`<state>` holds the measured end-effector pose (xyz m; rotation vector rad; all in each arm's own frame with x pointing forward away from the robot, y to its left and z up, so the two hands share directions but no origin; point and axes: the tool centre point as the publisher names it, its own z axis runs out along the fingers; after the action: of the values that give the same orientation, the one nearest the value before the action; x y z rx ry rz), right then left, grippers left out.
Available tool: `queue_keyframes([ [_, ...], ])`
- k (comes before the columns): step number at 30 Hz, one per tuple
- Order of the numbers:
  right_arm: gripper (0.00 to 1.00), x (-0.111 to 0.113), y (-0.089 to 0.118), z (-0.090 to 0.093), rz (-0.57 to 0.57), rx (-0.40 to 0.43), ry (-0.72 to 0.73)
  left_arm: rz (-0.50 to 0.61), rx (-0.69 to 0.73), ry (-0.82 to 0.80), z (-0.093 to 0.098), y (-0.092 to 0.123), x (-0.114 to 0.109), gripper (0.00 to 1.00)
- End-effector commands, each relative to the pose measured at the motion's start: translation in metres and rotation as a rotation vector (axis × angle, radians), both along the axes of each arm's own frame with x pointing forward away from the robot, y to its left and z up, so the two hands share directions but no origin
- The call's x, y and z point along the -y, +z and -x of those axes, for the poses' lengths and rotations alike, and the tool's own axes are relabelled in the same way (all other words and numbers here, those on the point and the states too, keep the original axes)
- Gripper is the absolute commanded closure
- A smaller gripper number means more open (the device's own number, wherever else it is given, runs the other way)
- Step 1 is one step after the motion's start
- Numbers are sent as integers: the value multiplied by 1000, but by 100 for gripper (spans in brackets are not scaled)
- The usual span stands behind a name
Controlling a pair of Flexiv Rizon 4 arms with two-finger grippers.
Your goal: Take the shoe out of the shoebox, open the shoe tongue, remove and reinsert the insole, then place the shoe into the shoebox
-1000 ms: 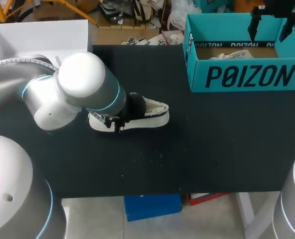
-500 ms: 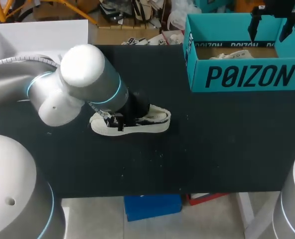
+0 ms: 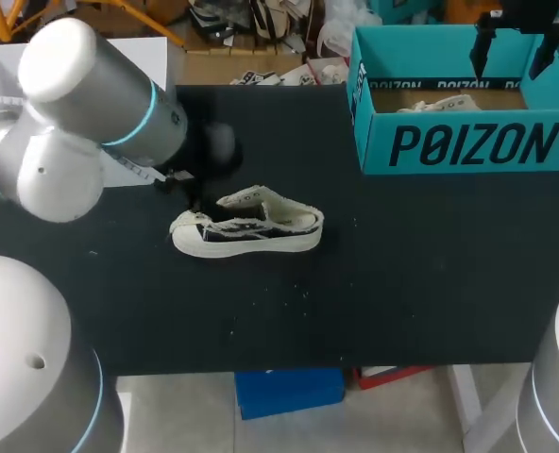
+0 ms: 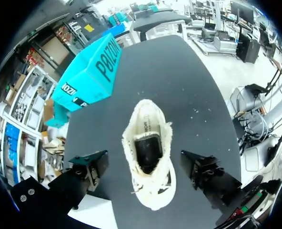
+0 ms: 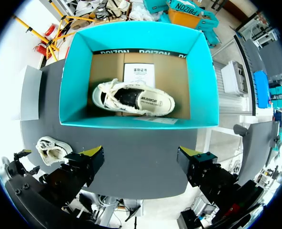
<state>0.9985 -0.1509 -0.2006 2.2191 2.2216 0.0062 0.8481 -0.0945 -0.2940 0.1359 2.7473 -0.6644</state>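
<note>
Head view. The shoe [image 3: 247, 231] stands on its sole on the black table [image 3: 402, 283], left of the table's middle, its length running along the front edge. Its upper is cream and frayed, with dark panels on the side. My left arm [image 3: 81, 123] comes in over the far left corner. The left gripper [image 3: 190, 187] sits just beyond the shoe on its far left side, clear of it; the spread of its fingers cannot be judged from here. The teal shoebox [image 3: 459, 146] stands open at the far right corner. A second shoe [image 3: 440, 104] lies inside it. My right gripper [image 3: 514, 52] hangs above the box, fingers apart, holding nothing.

Left wrist view. The left gripper [image 4: 145, 160] is spread wide with nothing in its grasp. The shoe [image 4: 150, 119] lies below it on the table, in line with the gap between the fingers and touched by neither. The shoe's opening faces up and shows a dark interior. The shoebox [image 4: 91, 71] stands well ahead of the gripper, off to one side.

Right wrist view. The right gripper [image 5: 141, 160] is open and empty, its yellow tips well apart. It looks straight down into the shoebox [image 5: 131, 119]. The second shoe [image 5: 134, 100] stands on its sole on the cardboard floor, beside a white card [image 5: 138, 74]. The first shoe [image 5: 50, 148] is on the table, well apart from the box.
</note>
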Motion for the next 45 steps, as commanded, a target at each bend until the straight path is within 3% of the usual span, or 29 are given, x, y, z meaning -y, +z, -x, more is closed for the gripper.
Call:
queue_keyframes([
  [1, 0, 0, 0, -1, 1, -2, 0, 271, -57, -90, 8, 18, -36, 0],
  [2, 0, 0, 0, -1, 1, -2, 0, 296, -79, -115, 9, 19, -40, 0],
  [3, 0, 0, 0, -1, 1, -2, 0, 248, -131, -122, 9, 19, -44, 0],
  [14, 0, 0, 0, -1, 1, -2, 0, 248, -131, -122, 9, 19, -44, 0],
  [16, 0, 0, 0, -1, 1, -2, 0, 266, -156, -77, 10, 16, -57, 0],
  [20, 0, 0, 0, -1, 1, -2, 0, 301, -184, -45, 15, 11, -71, 0],
  [32, 0, 0, 0, -1, 1, -2, 0, 317, -226, -82, 30, 1, -79, 0],
  [45, 0, 0, 0, -1, 1, -2, 0, 310, -252, -46, 22, -18, -95, 0],
])
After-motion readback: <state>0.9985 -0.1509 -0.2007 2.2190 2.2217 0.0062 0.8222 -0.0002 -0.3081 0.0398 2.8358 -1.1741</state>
